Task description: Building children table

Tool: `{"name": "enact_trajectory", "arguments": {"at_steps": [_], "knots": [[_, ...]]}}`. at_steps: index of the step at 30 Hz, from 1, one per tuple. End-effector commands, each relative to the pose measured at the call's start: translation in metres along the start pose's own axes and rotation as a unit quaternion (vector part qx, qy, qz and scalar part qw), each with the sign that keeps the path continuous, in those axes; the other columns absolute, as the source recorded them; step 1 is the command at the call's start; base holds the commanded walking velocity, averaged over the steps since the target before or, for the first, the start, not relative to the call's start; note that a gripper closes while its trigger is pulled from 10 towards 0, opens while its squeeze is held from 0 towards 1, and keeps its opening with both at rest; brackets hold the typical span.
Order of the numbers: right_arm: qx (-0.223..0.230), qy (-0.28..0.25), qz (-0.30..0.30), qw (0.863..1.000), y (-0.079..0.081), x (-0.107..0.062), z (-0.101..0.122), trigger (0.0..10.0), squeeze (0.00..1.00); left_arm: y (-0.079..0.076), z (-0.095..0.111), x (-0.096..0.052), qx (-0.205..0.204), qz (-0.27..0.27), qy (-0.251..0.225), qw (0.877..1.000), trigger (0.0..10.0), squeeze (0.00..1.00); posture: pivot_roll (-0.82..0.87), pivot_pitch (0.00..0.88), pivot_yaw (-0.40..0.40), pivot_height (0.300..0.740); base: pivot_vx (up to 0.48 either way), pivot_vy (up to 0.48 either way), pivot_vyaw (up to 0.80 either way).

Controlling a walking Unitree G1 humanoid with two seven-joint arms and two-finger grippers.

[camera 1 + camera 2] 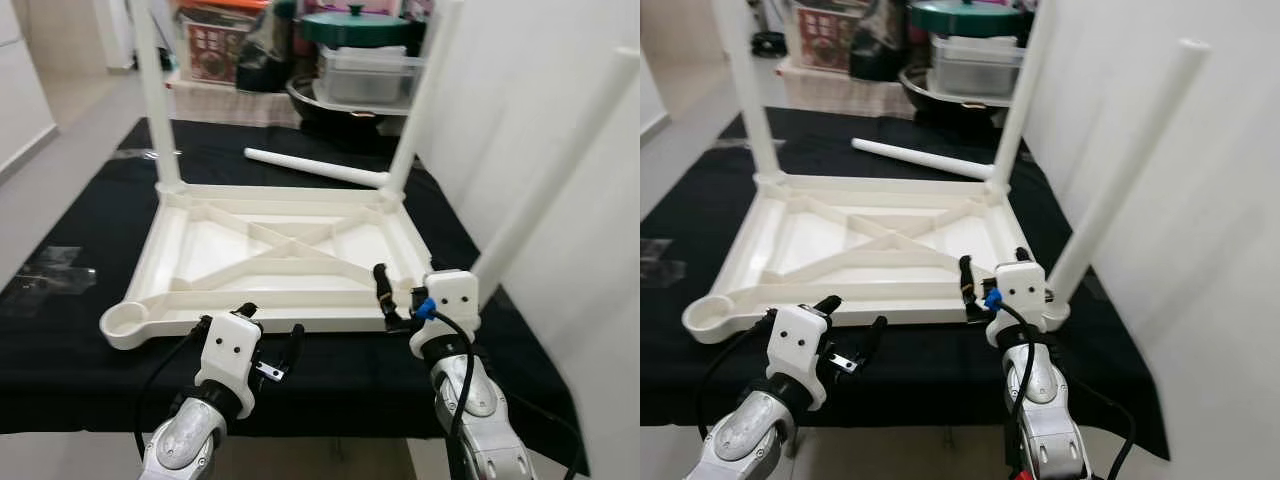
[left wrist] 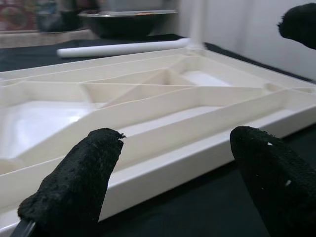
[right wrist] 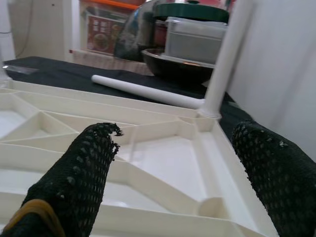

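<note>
A white plastic table top [image 1: 166,232] lies upside down on a black cloth. Legs stand in its far left corner [image 1: 153,100], far right corner [image 1: 422,100] and near right corner [image 1: 560,160]. The near left round socket [image 1: 125,322] holds nothing. A loose white leg [image 1: 310,167] lies on the cloth behind the top. My left gripper [image 1: 272,335] hovers open just in front of the top's near edge [image 2: 163,168]. My right gripper [image 1: 400,300] is open over the near right corner, beside that leg's base, with nothing between its fingers [image 3: 94,163].
Behind the table stand a black bowl [image 1: 330,100], a clear box [image 1: 365,72] and a green-lidded pot [image 1: 355,25]. A white wall [image 1: 520,70] runs close along the right. A piece of clear wrap [image 1: 55,268] lies on the cloth's left part.
</note>
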State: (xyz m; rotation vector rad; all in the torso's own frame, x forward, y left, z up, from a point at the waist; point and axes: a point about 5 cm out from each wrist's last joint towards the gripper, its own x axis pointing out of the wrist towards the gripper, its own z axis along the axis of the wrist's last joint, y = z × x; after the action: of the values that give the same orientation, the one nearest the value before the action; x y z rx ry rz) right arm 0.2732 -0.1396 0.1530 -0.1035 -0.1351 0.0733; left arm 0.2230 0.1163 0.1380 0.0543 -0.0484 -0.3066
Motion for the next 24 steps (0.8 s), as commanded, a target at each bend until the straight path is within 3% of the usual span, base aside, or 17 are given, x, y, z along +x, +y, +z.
{"name": "enact_trajectory", "arguments": {"at_steps": [1,24], "knots": [[0.004,0.007,-0.006,1.000,-0.0021,0.0006,-0.0032,10.0,0.00,0.0020,-0.0017,0.0002,0.008,0.003,0.002,1.000,10.0,0.00,0.09,0.000,-0.111,0.740,0.000,0.435,0.00],[0.006,0.005,-0.017,1.000,-0.0068,0.0095,-0.0020,10.0,0.00,0.0075,0.0029,0.0051,0.017,0.007,-0.005,1.000,10.0,0.00,0.10,0.000,-0.110,0.740,0.000,0.466,0.00]]}}
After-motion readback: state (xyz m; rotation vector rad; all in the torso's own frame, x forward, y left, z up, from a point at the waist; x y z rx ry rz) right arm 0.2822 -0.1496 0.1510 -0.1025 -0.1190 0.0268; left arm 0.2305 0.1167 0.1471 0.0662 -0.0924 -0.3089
